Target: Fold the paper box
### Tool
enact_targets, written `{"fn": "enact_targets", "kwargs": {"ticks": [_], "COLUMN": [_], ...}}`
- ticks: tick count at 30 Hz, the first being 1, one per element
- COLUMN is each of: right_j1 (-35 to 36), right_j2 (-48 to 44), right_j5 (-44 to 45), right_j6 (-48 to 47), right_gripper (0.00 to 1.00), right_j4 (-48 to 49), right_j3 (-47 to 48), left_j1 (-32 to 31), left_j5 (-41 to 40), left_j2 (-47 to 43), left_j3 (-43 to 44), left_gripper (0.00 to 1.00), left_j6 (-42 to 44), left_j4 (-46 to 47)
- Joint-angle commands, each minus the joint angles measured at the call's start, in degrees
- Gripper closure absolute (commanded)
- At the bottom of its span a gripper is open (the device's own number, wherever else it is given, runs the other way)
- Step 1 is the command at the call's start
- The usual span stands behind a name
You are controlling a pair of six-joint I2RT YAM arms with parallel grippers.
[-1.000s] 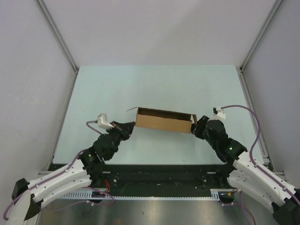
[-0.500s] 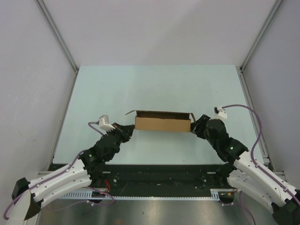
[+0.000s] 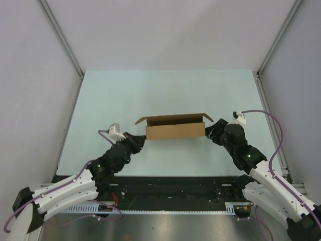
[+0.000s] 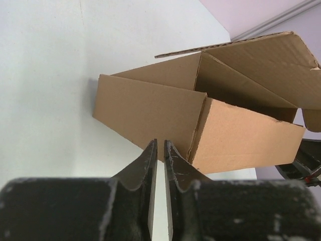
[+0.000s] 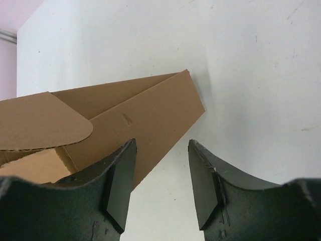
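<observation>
The paper box (image 3: 175, 131) is a brown cardboard carton standing mid-table with its top open. One small flap spreads out at its left end, another at its right. My left gripper (image 3: 142, 141) sits just off the box's near-left corner. In the left wrist view its jaws (image 4: 160, 141) are nearly shut with only a thin slit and nothing between them, tips close to the box's end wall (image 4: 145, 113). My right gripper (image 3: 209, 131) is at the box's right end. It stands open (image 5: 161, 142) over bare table, and the box (image 5: 145, 115) lies just beyond its left finger.
The pale green table (image 3: 165, 90) is bounded by grey walls with metal rails at left (image 3: 62, 37) and right (image 3: 278, 40). A black base strip (image 3: 170, 188) runs along the near edge between the arm bases.
The box has swung from tilted to level and its end flaps have spread out. My right jaws have widened and are still at the box's right end. The left gripper has come down slightly.
</observation>
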Motion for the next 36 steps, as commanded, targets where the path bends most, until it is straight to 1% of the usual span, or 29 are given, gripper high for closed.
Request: {"fn": "enact_targets", "kwargs": {"ticks": [1,2,8,13,21,36], "right_j1": [0.53,0.44,-1.4,-2.19,-4.22,-4.57], "right_j2": [0.53,0.44,-0.17,0.0,0.53,-1.75], "right_j5": [-7.45,-7.36,-7.7,-7.97,-8.85,-7.27], "right_j6": [-0.01,-0.09,-0.8,-1.32,-2.38,-4.57], "right_gripper": [0.47,0.47,0.46,0.46,0.45,0.45], "right_j4": [4.69,4.6,3.54,3.37,2.93,0.47], "right_j3": [2.92,2.83,2.83,2.83,2.83,2.75], "left_j1": [-1.7,-1.7,-1.7,-1.7,-1.61,-1.35], "left_j5": [5.7,5.43,3.59,3.14,2.44,1.74], "left_j2": [0.88,0.79,0.09,1.23,4.66,4.75], "left_j3": [2.29,2.38,4.13,5.54,8.35,8.62], "left_gripper": [0.83,0.8,0.71,0.67,0.65,0.64], "left_j6": [-1.81,-1.9,-0.5,0.47,2.76,3.28], "left_j4": [3.24,2.89,1.84,1.92,3.5,3.33]}}
